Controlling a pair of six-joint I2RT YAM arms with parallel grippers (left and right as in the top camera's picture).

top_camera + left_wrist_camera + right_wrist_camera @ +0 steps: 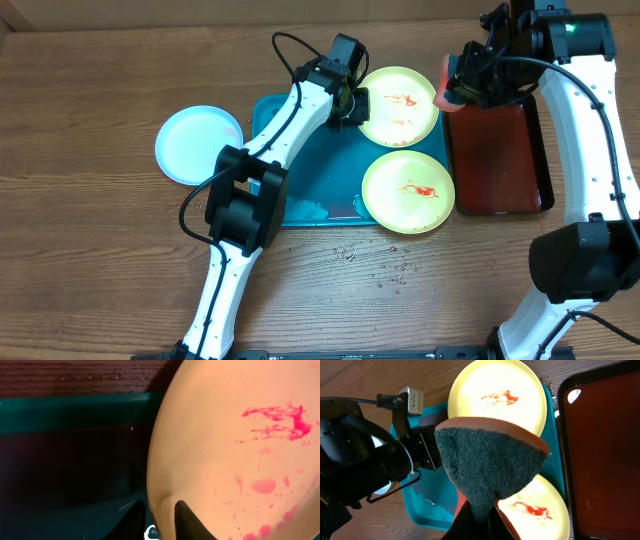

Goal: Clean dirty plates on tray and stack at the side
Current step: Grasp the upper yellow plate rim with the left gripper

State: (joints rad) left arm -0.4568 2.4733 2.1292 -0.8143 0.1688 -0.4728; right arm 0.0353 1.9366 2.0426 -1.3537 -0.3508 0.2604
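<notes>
Scrubbing the far plate (398, 105) looks to be the step in hand: steady its rim, lay the sponge (490, 460) green face flat on the red smear, and wipe outward with even pressure. Near plate (408, 190): on the tray (320, 190), near-right corner, smeared. Blue-white plate (198, 143): on the tabletop (100, 250), just left of the tray. Left fingers (159, 522): narrow, open around the far plate's left rim. Right fingers (480, 527): clamped on the folded sponge, above that plate's right edge.
</notes>
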